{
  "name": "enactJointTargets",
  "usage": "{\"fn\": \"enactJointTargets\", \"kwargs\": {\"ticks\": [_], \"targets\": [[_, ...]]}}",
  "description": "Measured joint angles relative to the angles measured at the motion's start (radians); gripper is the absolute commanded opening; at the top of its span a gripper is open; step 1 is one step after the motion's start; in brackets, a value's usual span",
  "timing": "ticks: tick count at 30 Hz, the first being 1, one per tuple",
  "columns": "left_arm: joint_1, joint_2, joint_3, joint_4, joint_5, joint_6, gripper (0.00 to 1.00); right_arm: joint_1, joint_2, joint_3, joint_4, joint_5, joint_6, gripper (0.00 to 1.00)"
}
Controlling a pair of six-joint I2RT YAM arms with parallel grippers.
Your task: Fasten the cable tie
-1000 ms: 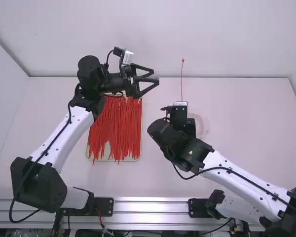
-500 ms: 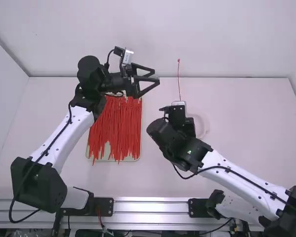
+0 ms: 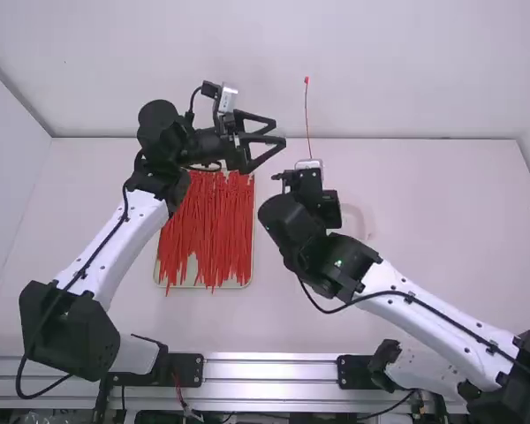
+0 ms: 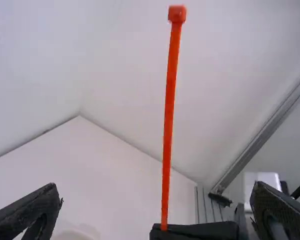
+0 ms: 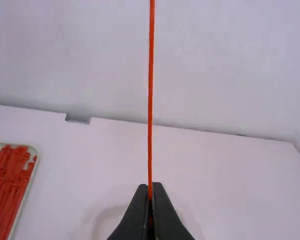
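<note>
A white table point(image 3: 442, 203) is seen from above. A pale tray point(image 3: 251, 265) is laid on it left of the middle and is filled with a heap of red ties point(image 3: 208, 225). The left arm is stretched over the tray, and the left gripper point(image 3: 272, 143) is held in the air above the tray's far end, pointed to the right. Near it, the right gripper point(image 3: 307, 166) is held off the table and pointed toward the back. A single red cable tie point(image 3: 307, 119) is seen standing upright from it, head at the top, against the wall point(image 3: 406, 62) behind. No contact is seen between the two grippers.
</note>
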Motion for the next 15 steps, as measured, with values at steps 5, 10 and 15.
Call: {"fn": "enactJointTargets", "kwargs": {"ticks": [5,10,15], "targets": [[0.014,0.0,0.0,0.008,0.0,-0.019,0.99,0.01,0.079,0.045,-0.033,0.014,0.0,0.0],[0.044,0.0,0.0,0.008,0.0,-0.029,0.99,0.046,0.141,0.045,-0.037,0.073,0.032,0.0],[0.045,0.0,0.0,0.008,-0.008,-0.034,0.99,0.106,0.161,0.045,-0.043,0.161,0.059,0.0]]}}
